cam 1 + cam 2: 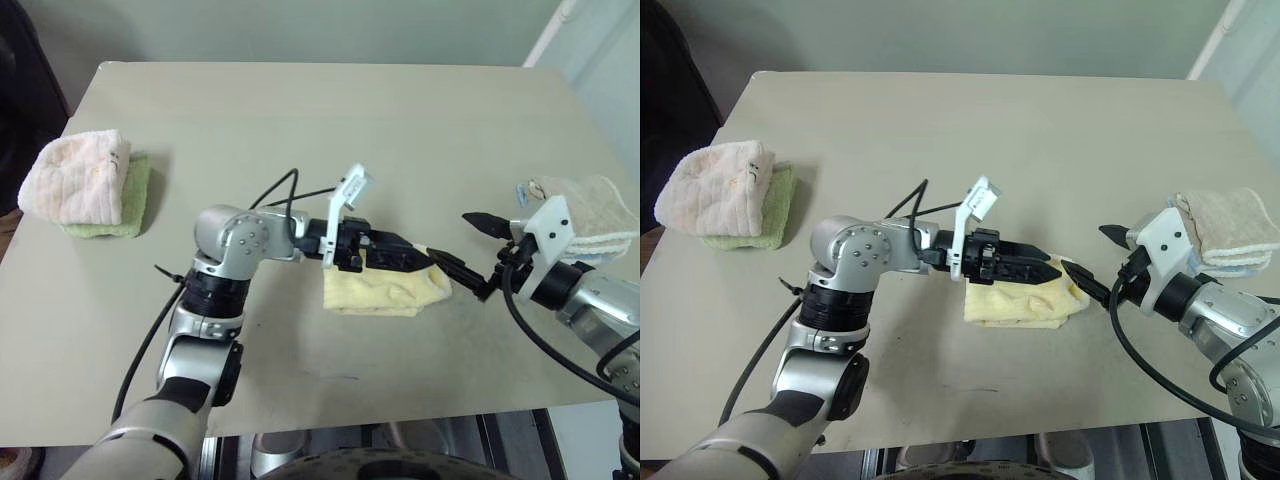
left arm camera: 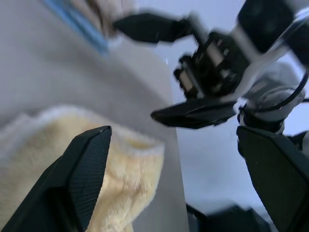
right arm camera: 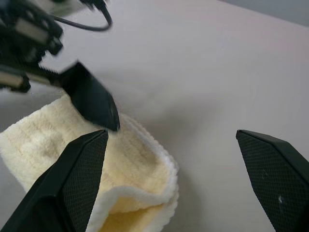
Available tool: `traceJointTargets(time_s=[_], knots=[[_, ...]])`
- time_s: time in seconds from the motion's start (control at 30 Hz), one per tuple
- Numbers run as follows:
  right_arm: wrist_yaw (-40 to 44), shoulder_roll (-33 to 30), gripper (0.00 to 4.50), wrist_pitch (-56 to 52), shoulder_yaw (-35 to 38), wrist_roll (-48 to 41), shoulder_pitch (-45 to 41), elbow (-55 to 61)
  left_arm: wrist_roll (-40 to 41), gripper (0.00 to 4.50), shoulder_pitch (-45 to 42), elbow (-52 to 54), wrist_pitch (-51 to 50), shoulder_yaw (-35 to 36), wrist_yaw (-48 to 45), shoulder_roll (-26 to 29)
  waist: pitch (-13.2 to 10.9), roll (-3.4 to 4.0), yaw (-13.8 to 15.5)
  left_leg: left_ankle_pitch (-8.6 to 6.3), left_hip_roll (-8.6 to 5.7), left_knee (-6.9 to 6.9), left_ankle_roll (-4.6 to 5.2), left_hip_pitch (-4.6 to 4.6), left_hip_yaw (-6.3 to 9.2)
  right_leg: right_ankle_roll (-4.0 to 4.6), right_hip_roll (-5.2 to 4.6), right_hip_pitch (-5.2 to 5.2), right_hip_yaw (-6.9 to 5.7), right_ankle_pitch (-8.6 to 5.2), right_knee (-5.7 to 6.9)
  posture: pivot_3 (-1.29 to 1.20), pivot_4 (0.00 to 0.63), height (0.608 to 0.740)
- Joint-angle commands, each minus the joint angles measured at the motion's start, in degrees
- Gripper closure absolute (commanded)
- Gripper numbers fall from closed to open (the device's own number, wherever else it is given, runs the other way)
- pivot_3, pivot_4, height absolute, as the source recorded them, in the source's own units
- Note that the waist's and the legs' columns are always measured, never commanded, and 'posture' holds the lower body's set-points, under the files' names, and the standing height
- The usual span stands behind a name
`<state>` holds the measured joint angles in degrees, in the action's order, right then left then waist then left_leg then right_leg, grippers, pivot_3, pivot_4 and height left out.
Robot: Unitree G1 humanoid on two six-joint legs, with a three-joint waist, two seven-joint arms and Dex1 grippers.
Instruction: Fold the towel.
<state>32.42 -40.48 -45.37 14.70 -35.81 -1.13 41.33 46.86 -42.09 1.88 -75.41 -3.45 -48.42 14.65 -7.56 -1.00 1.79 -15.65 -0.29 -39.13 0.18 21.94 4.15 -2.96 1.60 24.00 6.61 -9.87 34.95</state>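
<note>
Counter [image 1: 300,110], pale beige. Near its left edge: pink-white folded towel [image 1: 75,178] stacked on a green folded cloth [image 1: 125,205]. Toward the middle of the near edge: left claw [image 1: 1025,268], fingers spread wide, empty, poised just above the towel [image 1: 385,290], which lies folded in a pale yellow wad. Just right of it: right claw [image 1: 475,250], fingers wide, empty. Near the right edge: beige folded towel [image 1: 1230,225].

Pretty plain setup: a big beige table [image 1: 330,130] with a matte top, a few scuffs near the front edge. Pale greenish-grey wall [image 1: 300,30] behind it, with a white pipe [image 1: 548,32] in the right corner. Soft, even lighting.
</note>
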Motion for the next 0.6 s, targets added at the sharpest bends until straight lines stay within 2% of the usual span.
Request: traceJointTargets(time_s=[0.03,0.1,0.17,0.27,0.33,0.43,0.53,0.57,0.6], knots=[[-0.3,-0.3,0.00,0.4,2.1,-2.0,-1.6,1.2,4.1,0.01,0.0,2.8,2.3,4.7,-2.5,1.7,0.0,0.01,0.0,0.00,0.00,0.00,0.00,0.00,0.00,0.01,0.00,0.01,0.00,0.01,0.00,0.00,0.150,0.740],[-0.3,-0.3,0.18,0.3,2.2,-2.7,-2.2,0.9,3.7,0.00,-0.2,2.3,3.2,4.9,-2.6,3.0,0.0,0.01,0.0,0.00,0.01,0.00,0.00,0.00,0.01,0.08,0.00,0.02,0.00,0.05,0.02,0.00,0.150,0.740],[-0.2,-0.1,0.56,0.7,1.8,-3.2,-3.4,0.7,2.6,0.37,-0.2,0.9,6.3,5.9,-4.2,5.5,0.0,0.02,0.0,-0.02,0.01,-0.01,0.04,0.00,0.01,0.23,0.00,0.01,0.00,0.15,0.02,0.00,0.150,0.740],[-0.7,1.6,1.57,-0.3,-0.7,-5.7,-6.3,0.2,-3.2,1.24,1.5,1.1,16.4,1.8,-12.2,12.8,0.0,0.02,-0.2,-0.05,0.01,0.01,0.10,-0.01,0.02,0.30,0.01,0.04,0.00,0.20,-0.01,0.00,0.150,0.740],[-1.3,2.6,2.31,-0.9,-3.4,-5.4,-8.6,-0.7,-6.5,1.99,2.5,0.4,22.9,-0.3,-15.9,15.2,0.0,0.05,-0.4,-0.11,0.02,0.04,0.19,0.00,0.04,0.32,0.03,0.13,0.00,0.21,0.01,0.00,0.150,0.740],[-2.1,5.2,3.40,-1.7,-7.3,-5.6,-12.4,-2.6,-8.8,3.09,3.8,-0.7,32.1,-0.3,-18.3,13.6,0.0,0.06,-0.2,-0.15,0.01,0.01,0.26,0.04,0.06,0.41,0.02,0.18,-0.02,0.27,0.02,0.00,0.150,0.740],[-2.9,8.5,4.41,-2.2,-9.3,-6.6,-14.9,-4.5,-11.2,4.17,5.1,-1.6,42.0,-0.1,-17.9,8.6,0.0,0.09,0.1,-0.42,0.01,-0.06,0.72,0.11,0.11,0.55,0.00,0.15,-0.04,0.35,0.01,0.00,0.150,0.740],[-3.0,9.1,4.50,-2.2,-9.6,-6.6,-15.2,-5.0,-11.8,4.45,5.4,-1.9,44.2,-0.2,-18.3,7.5,0.0,0.09,0.2,-0.44,0.00,-0.06,0.75,0.11,0.12,0.54,-0.01,0.14,-0.04,0.34,0.00,0.00,0.150,0.740],[-3.3,9.8,4.50,-2.3,-10.0,-6.5,-15.3,-5.7,-12.5,4.45,6.0,-1.8,46.0,-0.9,-19.4,7.2,0.0,0.09,0.2,-0.44,0.00,-0.09,0.74,0.13,0.12,0.53,-0.02,0.13,-0.05,0.34,-0.02,0.00,0.150,0.740]])
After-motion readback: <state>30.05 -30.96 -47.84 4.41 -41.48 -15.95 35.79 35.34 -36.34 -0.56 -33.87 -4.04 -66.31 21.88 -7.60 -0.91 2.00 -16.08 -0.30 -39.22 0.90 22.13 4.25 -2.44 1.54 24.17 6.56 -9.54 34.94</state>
